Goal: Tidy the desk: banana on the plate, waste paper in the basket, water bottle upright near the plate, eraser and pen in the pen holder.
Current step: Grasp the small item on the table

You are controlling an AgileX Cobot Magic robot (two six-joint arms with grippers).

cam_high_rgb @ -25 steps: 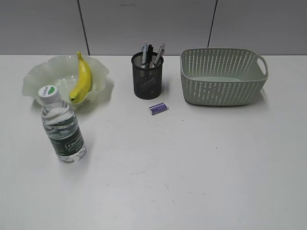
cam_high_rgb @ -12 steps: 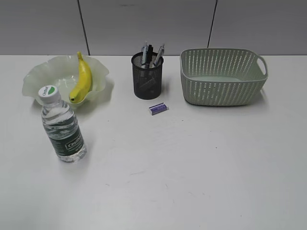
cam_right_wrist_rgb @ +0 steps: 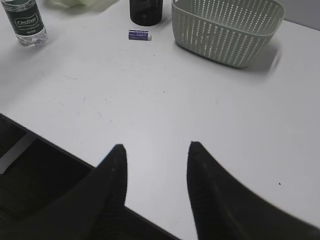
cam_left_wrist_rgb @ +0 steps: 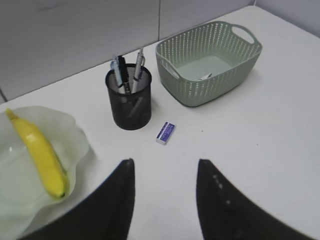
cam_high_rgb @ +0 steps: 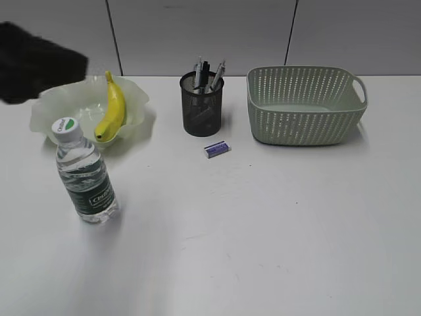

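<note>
Ruffled translucent plate [cam_high_rgb: 135, 99] cradles the banana [cam_high_rgb: 112, 110]; mesh holder [cam_high_rgb: 202, 105] carries pens [cam_left_wrist_rgb: 126, 75]; perforated basket [cam_left_wrist_rgb: 210, 62] holds paper [cam_left_wrist_rgb: 205, 76]. Eraser [cam_high_rgb: 217, 149] lies on the desk [cam_high_rgb: 276, 224]; bottle [cam_high_rgb: 85, 172] upright. Both pincers [cam_left_wrist_rgb: 165, 200] [cam_right_wrist_rgb: 156, 185] gape, empty.

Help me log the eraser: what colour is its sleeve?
Purple-blue with white ends; the eraser shows best in the left wrist view.

One banana [cam_high_rgb: 112, 108], one eraser [cam_high_rgb: 217, 149]
</note>
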